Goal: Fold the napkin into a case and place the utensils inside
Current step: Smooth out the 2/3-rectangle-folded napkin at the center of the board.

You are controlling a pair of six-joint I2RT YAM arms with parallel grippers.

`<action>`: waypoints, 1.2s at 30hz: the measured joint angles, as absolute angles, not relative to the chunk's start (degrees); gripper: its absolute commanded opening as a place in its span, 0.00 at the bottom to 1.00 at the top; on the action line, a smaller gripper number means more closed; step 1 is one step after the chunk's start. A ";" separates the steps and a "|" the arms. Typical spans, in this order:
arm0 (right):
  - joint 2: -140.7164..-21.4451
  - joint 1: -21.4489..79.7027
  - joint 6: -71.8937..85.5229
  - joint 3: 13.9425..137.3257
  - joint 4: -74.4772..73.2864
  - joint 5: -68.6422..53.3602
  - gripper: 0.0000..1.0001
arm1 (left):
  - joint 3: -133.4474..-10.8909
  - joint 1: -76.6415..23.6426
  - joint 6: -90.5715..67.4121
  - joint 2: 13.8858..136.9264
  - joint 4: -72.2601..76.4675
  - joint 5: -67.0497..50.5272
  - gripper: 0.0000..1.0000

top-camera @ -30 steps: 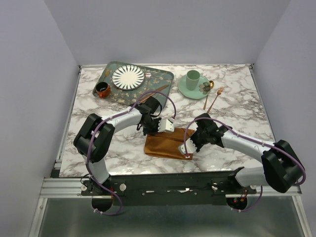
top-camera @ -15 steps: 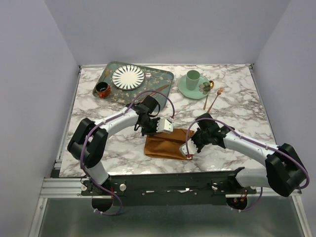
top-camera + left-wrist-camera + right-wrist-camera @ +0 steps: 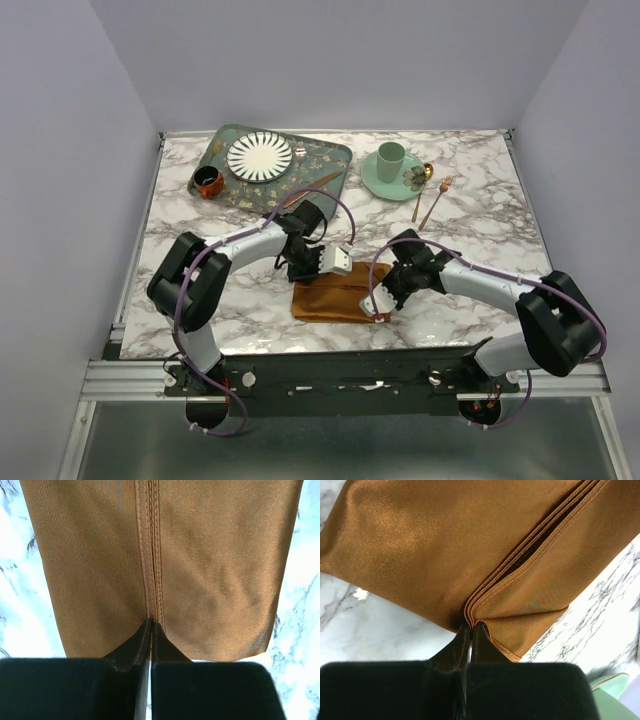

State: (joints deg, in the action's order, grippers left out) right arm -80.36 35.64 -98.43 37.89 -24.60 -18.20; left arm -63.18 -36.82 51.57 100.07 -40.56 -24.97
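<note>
The rust-orange napkin [image 3: 330, 300] lies folded into a long band on the marble table, between my two grippers. My left gripper [image 3: 322, 278] sits at its left end, jaws together on the two stitched hems [image 3: 151, 621] that meet along the middle of the napkin [image 3: 210, 565]. At the right end, my right gripper [image 3: 383, 298] is shut on the layered fold edge [image 3: 471, 623] of the napkin [image 3: 420, 545]. The fork [image 3: 437, 200] and spoon [image 3: 421, 190] lie at the back right. A knife-like piece [image 3: 310, 186] rests on the tray's edge.
A patterned green tray [image 3: 225, 140] at the back left holds a striped plate [image 3: 260, 156]. A small brown cup [image 3: 208, 182] stands at its near corner. A mint cup [image 3: 390, 156] stands on a mint saucer [image 3: 378, 180] beside the utensils.
The right gripper has barely moved, and the band looks about as long as before. The left gripper has shifted slightly toward the napkin's near edge.
</note>
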 measured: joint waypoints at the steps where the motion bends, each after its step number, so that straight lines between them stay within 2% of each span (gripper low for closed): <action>1: -80.66 35.64 -98.59 38.13 -24.53 -18.06 0.01 | -63.18 -36.73 51.09 100.14 -40.62 -25.17 0.28; 5: -81.43 35.68 -99.35 38.61 -24.01 -17.43 0.01 | -63.20 -35.14 48.21 99.81 -41.52 -27.79 0.33; 14: -81.45 35.68 -101.30 38.57 -23.99 -17.19 0.01 | -64.99 -32.25 36.49 92.40 -39.18 -34.48 0.31; 25: -81.43 35.68 -102.06 38.50 -23.90 -17.08 0.01 | -67.70 -34.61 25.89 100.53 -32.84 -34.04 0.27; 32: -80.34 35.68 -101.82 37.74 -23.75 -17.02 0.19 | -66.96 -36.14 24.36 102.98 -32.64 -31.48 0.23; 36: -78.72 35.68 -100.53 37.58 -23.90 -17.21 0.21 | -66.13 -36.34 24.14 104.38 -32.71 -30.22 0.22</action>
State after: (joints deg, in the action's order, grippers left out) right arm -78.72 35.68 -100.53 37.58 -23.90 -17.21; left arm -66.13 -36.34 24.14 104.38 -32.71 -30.22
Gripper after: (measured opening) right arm 0.198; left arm 0.228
